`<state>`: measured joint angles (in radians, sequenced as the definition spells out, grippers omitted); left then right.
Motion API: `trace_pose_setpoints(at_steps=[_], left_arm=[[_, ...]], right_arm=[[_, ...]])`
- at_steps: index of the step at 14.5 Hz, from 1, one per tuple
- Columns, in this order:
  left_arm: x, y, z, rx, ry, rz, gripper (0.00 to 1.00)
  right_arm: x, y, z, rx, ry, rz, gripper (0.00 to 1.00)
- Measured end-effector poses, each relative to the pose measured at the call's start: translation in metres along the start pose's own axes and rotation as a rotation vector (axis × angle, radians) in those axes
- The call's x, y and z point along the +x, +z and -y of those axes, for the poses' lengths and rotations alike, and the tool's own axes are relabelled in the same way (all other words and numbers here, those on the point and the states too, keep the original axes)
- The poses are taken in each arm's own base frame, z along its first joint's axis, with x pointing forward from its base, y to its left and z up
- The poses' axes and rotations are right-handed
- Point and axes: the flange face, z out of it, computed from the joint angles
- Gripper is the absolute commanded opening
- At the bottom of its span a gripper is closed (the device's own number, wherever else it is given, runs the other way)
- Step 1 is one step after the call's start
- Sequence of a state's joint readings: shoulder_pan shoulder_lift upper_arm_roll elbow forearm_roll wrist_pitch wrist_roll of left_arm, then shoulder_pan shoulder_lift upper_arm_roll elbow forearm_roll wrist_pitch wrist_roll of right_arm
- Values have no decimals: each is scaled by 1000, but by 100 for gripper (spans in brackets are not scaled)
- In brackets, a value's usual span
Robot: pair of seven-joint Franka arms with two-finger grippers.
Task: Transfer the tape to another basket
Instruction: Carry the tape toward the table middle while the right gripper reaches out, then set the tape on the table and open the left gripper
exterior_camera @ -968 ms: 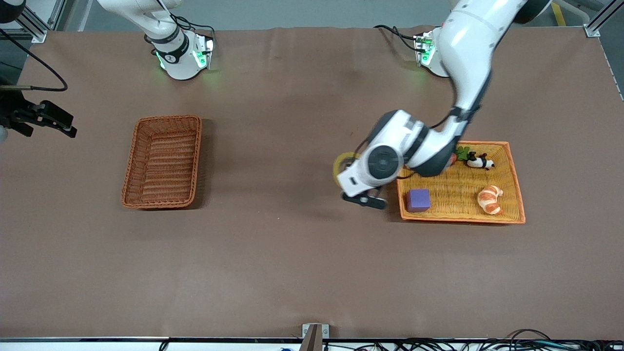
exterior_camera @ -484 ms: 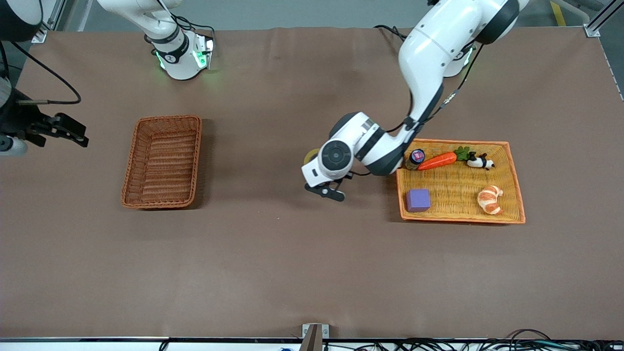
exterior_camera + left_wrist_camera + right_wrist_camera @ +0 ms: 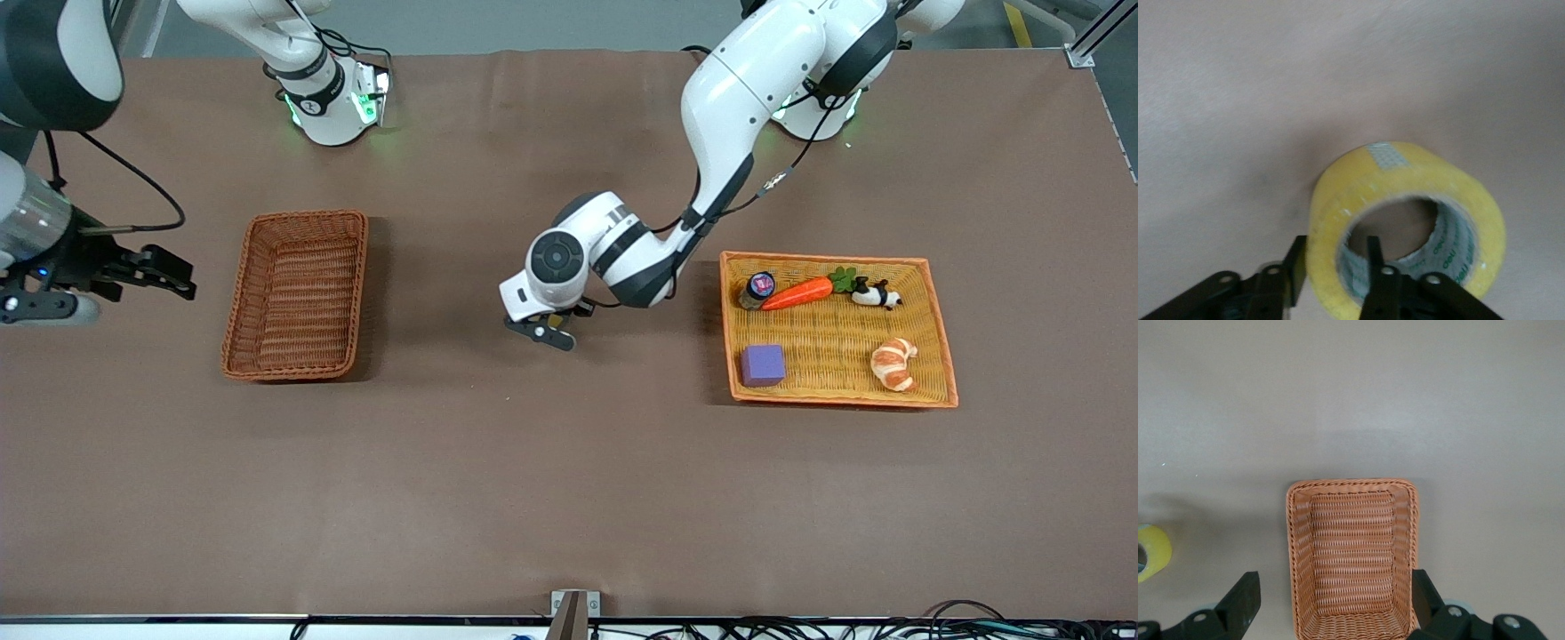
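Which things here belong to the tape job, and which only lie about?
For the job:
- tape, in the left claw, over bare table
- basket
- right claw, open, beside the basket

Lying about, all in the tray:
- cube
- croissant
- carrot
- panda
- small jar

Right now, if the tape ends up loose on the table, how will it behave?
The tape is a thick, wound ring, so it probably stays stiff and won't squash. Its round outer face means it could roll if left on edge. The glossy yellow surface looks smooth, perhaps slippery.
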<state>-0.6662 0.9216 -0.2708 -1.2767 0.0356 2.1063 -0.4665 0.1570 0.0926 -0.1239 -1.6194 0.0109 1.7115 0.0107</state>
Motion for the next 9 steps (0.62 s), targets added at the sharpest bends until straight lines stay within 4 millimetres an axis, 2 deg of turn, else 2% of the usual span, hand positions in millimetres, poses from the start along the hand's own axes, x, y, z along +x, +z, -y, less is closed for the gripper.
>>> trace_pose_setpoints(at_steps=[3,5,7,9], left_arm=[[-3,-3,-10,6,8,-12,100],[1,-23,0,22,-10,-4,100],[2,-64,27,55,-77,30,100],[-4,-120,53,69,-176,18,100]], right_arm=[[8,21,23,12,-32,25,100],[11,44,46,19,-69,29,100],[12,71,76,26,-116,22,100],[6,104,107,33,-157,25,100]])
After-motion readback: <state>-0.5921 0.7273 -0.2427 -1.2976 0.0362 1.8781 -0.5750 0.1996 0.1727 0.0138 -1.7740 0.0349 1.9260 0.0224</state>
